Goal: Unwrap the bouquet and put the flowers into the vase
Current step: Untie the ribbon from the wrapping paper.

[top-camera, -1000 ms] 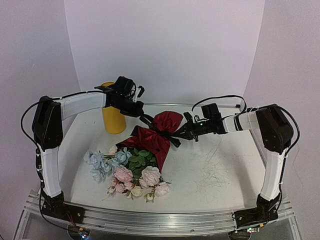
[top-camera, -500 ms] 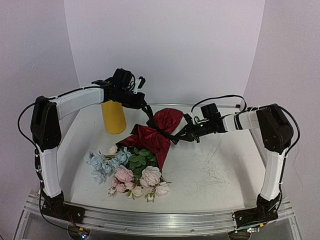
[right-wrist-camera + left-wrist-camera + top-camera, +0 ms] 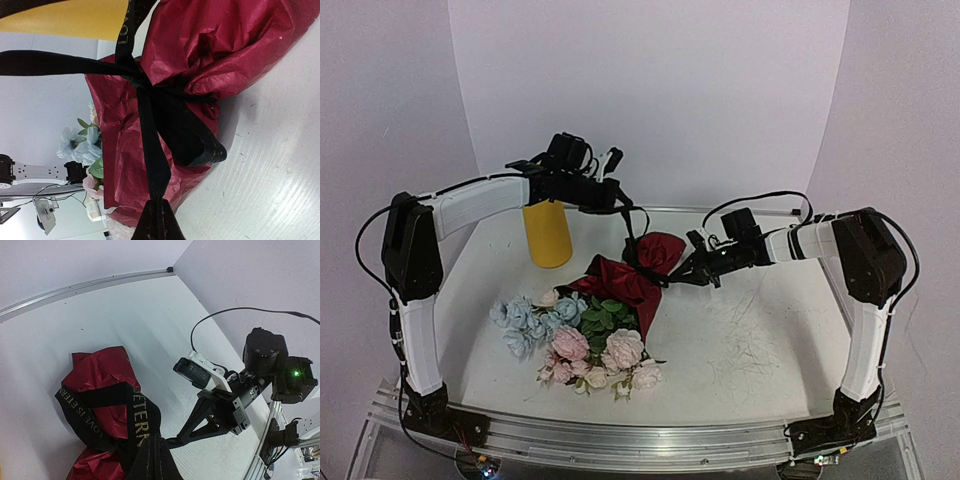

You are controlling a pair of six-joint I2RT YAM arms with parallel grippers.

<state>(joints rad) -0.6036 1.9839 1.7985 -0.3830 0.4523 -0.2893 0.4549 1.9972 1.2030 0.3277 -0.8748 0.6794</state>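
1. Pinches the black ribbon (image 3: pixel 149 150) in the left hand (image 3: pixel 150 456), above the bouquet (image 3: pixel 618 290).
2. Pinches another ribbon end in the right hand (image 3: pixel 157 216).
3. Shows the bouquet lying on the desk (image 3: pixel 760 335) near the vase (image 3: pixel 548 236).

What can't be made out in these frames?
- Top view: vase mouth, covered by the left arm.
- Top view: stems of the flowers, inside the red wrapping paper.
- Left wrist view: the ribbon lettering, partly folded under.
- Right wrist view: most of the vase, cut off by the top edge.
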